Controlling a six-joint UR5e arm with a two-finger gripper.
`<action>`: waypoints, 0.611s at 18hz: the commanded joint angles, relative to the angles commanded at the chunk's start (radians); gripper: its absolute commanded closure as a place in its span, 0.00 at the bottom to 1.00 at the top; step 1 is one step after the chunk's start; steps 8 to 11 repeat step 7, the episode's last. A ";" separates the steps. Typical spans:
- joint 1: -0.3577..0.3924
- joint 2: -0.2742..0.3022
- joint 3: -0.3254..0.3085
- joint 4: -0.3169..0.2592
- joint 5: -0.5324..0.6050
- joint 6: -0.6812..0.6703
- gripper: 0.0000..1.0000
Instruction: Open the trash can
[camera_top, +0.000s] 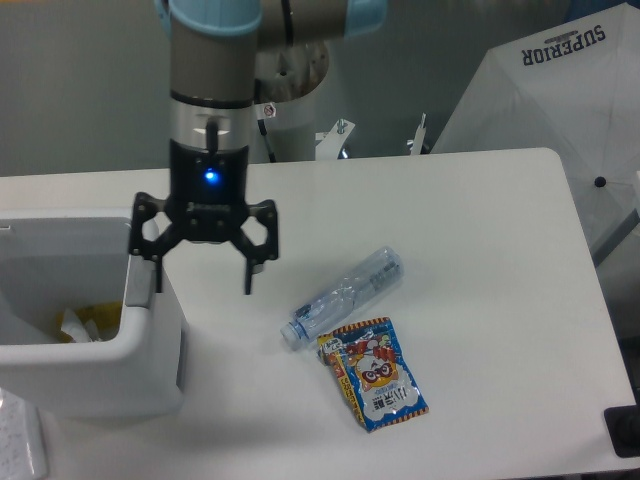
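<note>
- Trash can (150, 375): white boxy bin with rounded corners, at the left edge of the white table (480, 250), partly cut off by the picture's left border.
- The top of the trash can is open. The inside is visible, with yellow and pale scraps (85, 322) lying low in it. The lid itself cannot be made out in this view.
- A thin dark vertical slot shows on the bin's right-hand wall, near its front corner.
- Gripper (203, 280): black two-finger tool on the arm (210, 90), pointing down at a tilt, blue light lit on its body.
- The fingers are spread wide apart and nothing is held between them.
- One fingertip hangs at the bin's near right rim, right at or just above the edge; whether it touches cannot be told. The other fingertip hangs over bare table just beside the bin's right wall.
- Plastic bottle (345, 295): clear, lying on its side on the table, cap end toward the lower left. It is well apart from the trash can and to the right of the gripper.
- Snack packet (373, 375): blue and orange with a cartoon figure, lying flat just below the bottle, its top edge beside or touching the bottle's cap end.
- White umbrella (560, 90) with the word SUPERIOR printed on it, standing beyond the table's far right corner.
- A dark object (625, 432) is partly visible at the lower right border; too cropped to identify.
</note>
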 joint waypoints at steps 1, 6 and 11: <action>0.006 -0.003 0.000 -0.006 0.058 0.043 0.00; 0.035 -0.020 -0.058 -0.015 0.307 0.328 0.00; 0.055 -0.025 -0.067 -0.015 0.307 0.368 0.00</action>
